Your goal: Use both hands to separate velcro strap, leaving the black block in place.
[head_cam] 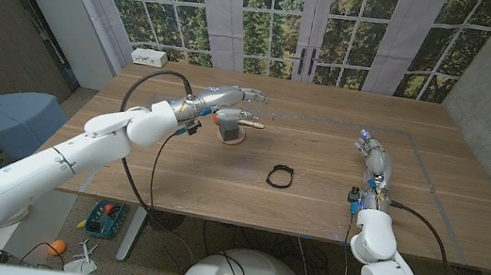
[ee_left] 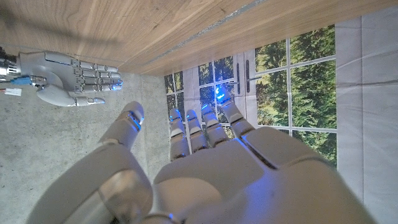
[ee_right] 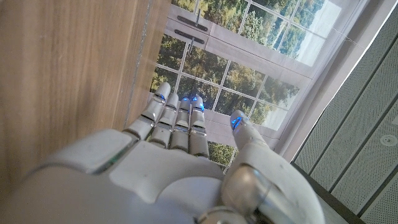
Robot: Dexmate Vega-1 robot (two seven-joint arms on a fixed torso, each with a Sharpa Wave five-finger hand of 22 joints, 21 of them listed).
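- Wooden table (head_cam: 313, 199) in the head view carries one black velcro strap (head_cam: 280, 175) and one block (head_cam: 228, 131). The strap lies as a closed loop near the table's middle, a little toward the near edge; its long axis runs roughly across the table, left to right, with a thicker end on the right.
- Block in the same view is a dark, upright piece on a pale round base, standing left of and behind the strap, well apart from it.
- Left hand (head_cam: 231, 101) hangs over the block with its fingers apart and stretched toward the table's middle; it holds nothing. I cannot tell whether it touches the block.
- Right hand (head_cam: 372, 152) stands near the right side of the table, fingers straight and pointing away from the robot, empty, well apart from the strap.
- Left wrist view shows one left hand (ee_left: 211, 168), fingers spread and empty, with the right hand (ee_left: 65, 78) beyond it, fingers extended, beside the table's edge.
- Right wrist view shows the right hand (ee_right: 180, 168), fingers straight and together, thumb apart, gripping nothing, next to the wooden surface.
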